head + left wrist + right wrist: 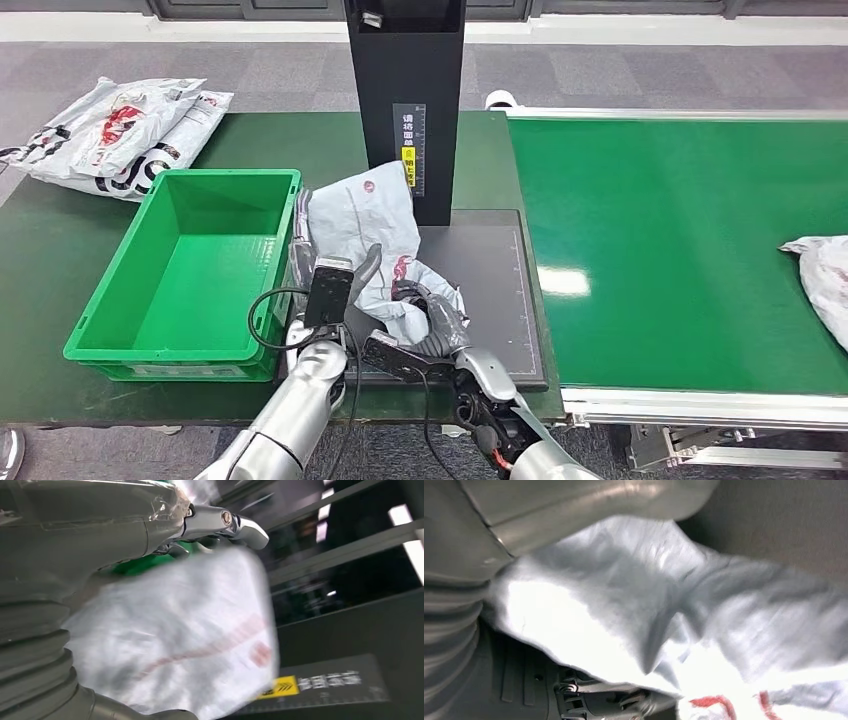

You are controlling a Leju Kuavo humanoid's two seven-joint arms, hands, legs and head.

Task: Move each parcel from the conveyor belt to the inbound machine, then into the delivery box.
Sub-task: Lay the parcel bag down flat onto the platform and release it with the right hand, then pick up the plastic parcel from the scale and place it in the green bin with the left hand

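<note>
Gripping white parcel [365, 225] with both hands' fingers, dark scanner plate [490, 290], green table [40, 250]

Both silver arms reach forward from the near edge of the table, close together. The left hand [335, 285] is raised, thumb up, fingers around the white parcel [365, 225]. The right hand [440, 335] sits lower, just beside it, gripping the same parcel's lower end.

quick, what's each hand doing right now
Left hand: holding the white parcel.
Right hand: holding the same parcel's lower end.
</note>
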